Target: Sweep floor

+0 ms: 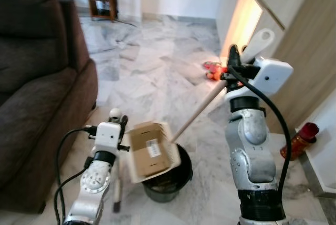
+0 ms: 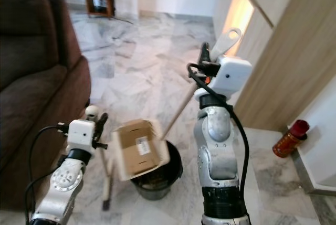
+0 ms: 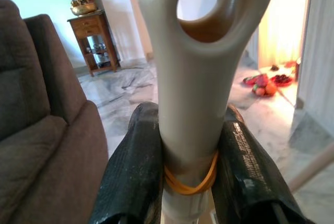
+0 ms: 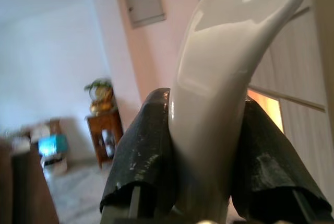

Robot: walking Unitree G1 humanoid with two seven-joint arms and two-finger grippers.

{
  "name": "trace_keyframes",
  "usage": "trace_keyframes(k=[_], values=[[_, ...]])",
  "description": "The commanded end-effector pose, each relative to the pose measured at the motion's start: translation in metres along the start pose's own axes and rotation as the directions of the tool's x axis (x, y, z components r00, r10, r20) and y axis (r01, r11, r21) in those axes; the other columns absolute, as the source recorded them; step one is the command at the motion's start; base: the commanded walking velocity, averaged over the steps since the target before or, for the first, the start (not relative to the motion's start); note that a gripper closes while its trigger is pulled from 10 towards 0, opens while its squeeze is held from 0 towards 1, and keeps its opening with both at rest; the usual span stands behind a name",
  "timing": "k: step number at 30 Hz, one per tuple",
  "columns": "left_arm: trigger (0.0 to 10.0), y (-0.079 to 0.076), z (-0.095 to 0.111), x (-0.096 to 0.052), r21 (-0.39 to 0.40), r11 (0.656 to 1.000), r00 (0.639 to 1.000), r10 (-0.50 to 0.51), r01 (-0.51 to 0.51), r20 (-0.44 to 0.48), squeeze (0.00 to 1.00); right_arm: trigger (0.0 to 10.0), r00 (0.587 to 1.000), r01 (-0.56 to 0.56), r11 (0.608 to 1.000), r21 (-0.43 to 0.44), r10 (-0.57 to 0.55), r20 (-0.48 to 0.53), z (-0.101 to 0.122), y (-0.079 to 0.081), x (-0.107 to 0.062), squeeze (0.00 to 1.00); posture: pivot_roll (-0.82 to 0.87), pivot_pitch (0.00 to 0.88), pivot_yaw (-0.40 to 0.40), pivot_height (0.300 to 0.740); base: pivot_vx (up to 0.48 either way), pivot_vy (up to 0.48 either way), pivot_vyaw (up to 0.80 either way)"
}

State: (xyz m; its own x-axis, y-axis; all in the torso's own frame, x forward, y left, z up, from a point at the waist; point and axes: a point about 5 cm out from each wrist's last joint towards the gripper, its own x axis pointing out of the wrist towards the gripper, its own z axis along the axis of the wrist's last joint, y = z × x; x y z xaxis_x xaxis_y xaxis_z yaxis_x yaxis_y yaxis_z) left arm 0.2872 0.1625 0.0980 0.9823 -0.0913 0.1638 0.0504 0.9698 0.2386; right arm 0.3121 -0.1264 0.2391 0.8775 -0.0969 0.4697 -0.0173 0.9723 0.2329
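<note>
The left gripper (image 3: 188, 177) is clamping the beige plastic handle (image 3: 201, 78) of a broom beside a dark brown sofa on the grey marble floor (image 1: 152, 73). The right gripper (image 4: 209, 156) is squeezing the white top of a long wooden stick (image 1: 202, 110) slanting down to a cream dustpan, which is tilting over a round black bin.
</note>
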Motion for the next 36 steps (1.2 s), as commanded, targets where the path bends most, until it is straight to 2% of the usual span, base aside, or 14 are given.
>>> trace_keyframes(k=[1, 10, 18, 21, 26, 32, 34, 36], values=[[10.0, -0.005, 0.011, 0.003, -0.004, 1.000, 0.998, -0.012, 0.012, 0.062, 0.00, 10.0, 0.992, 0.034, 0.999, 0.003, -0.034, 0.122, 0.024, -0.007, 0.004, 0.00, 0.11, 0.009, -0.001, 0.740, 0.000, 0.000, 0.00], [10.0, -0.007, 0.010, 0.002, -0.009, 1.000, 0.998, -0.022, 0.023, 0.059, 0.00, 10.0, 0.992, 0.006, 0.999, -0.047, 0.000, 0.125, 0.022, -0.002, 0.001, 0.00, 0.11, 0.012, -0.001, 0.740, 0.000, 0.000, 0.00], [10.0, -0.006, 0.009, 0.001, -0.011, 1.000, 0.998, -0.022, 0.023, 0.058, 0.00, 10.0, 0.981, -0.072, 0.985, -0.155, 0.098, 0.168, 0.025, 0.009, -0.005, 0.00, 0.11, 0.015, -0.002, 0.740, 0.000, 0.000, 0.00], [10.0, -0.007, 0.009, 0.001, -0.012, 1.000, 0.998, -0.023, 0.024, 0.058, 0.00, 10.0, 0.967, -0.142, 0.959, -0.245, 0.187, 0.173, 0.024, 0.018, -0.011, 0.00, 0.10, 0.016, -0.002, 0.740, 0.000, 0.000, 0.00], [10.0, -0.007, 0.009, 0.001, -0.012, 1.000, 0.998, -0.025, 0.026, 0.059, 0.00, 10.0, 0.965, -0.165, 0.951, -0.261, 0.210, 0.158, 0.018, 0.021, -0.015, 0.00, 0.10, 0.016, -0.002, 0.740, 0.000, 0.000, 0.00], [10.0, -0.008, 0.009, 0.000, -0.014, 1.000, 0.998, -0.025, 0.026, 0.057, 0.00, 10.0, 0.949, -0.209, 0.922, -0.325, 0.271, 0.160, 0.015, 0.027, -0.021, 0.00, 0.10, 0.019, -0.003, 0.740, 0.000, 0.000, 0.00], [10.0, -0.008, 0.009, 0.000, -0.014, 1.000, 0.998, -0.026, 0.027, 0.057, 0.00, 10.0, 0.925, -0.259, 0.882, -0.395, 0.344, 0.163, 0.014, 0.034, -0.026, 0.00, 0.10, 0.019, -0.003, 0.740, 0.000, 0.000, 0.00], [10.0, -0.008, 0.009, 0.000, -0.014, 1.000, 0.998, -0.026, 0.026, 0.057, 0.00, 10.0, 0.908, -0.292, 0.858, -0.423, 0.387, 0.160, 0.013, 0.038, -0.030, 0.00, 0.10, 0.018, -0.002, 0.740, 0.000, 0.000, 0.00]])
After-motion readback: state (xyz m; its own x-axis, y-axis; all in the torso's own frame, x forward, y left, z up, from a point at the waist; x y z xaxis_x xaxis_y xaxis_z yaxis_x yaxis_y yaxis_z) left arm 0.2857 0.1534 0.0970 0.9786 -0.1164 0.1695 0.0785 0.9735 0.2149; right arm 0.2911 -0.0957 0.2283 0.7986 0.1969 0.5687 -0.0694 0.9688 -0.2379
